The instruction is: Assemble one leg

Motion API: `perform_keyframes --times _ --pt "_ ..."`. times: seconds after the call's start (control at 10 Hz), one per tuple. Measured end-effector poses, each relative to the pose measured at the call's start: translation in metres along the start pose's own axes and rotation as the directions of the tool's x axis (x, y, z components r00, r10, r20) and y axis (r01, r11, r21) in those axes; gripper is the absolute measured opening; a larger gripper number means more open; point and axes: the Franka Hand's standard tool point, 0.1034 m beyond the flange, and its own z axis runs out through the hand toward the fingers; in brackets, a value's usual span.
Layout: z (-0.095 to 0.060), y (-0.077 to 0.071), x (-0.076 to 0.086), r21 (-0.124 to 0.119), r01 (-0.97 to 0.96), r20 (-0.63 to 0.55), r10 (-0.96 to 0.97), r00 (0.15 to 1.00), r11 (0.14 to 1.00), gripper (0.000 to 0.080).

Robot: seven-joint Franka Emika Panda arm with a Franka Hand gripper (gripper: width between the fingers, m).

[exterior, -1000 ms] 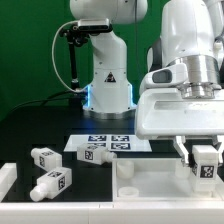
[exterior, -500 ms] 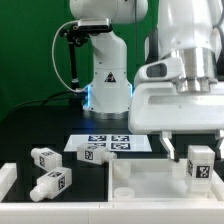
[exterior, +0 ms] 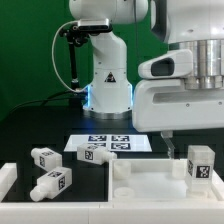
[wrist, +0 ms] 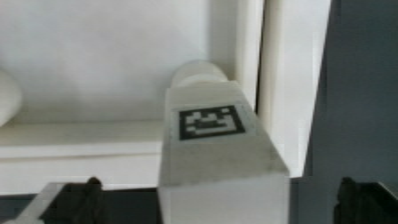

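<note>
The Panda arm (exterior: pixel 190 60) fills the exterior view's right above the white tabletop (exterior: pixel 150 185), which lies on the black surface (exterior: pixel 30 135) near the marker board (exterior: pixel 112 143). One table leg (exterior: pixel 200 164) stands upright on the tabletop near its edge, and the end effector (wrist: pixel 222 198) hangs over it with fingers (wrist: pixel 71 202) spread wide on either side — gripping nothing. Three more legs lie on the surface at the exterior view's left.
</note>
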Motion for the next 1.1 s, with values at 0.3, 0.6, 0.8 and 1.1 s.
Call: perform_keyframes --times 0.3,0.6,0.8,1.1 --pt "0.0022 0.0026 0.0013 -0.002 -0.030 0.039 0.030 0.999 1.000 0.0649" --pt "0.0024 0.0030 0.0013 -0.006 -0.140 0.039 0.140 0.989 0.990 0.0341" --pt "0.0025 0.0030 0.0012 -0.010 -0.260 0.038 0.260 0.965 0.966 0.0284" --pt "0.0035 0.0013 0.0011 0.001 -0.593 -0.012 0.593 0.805 0.805 0.0284"
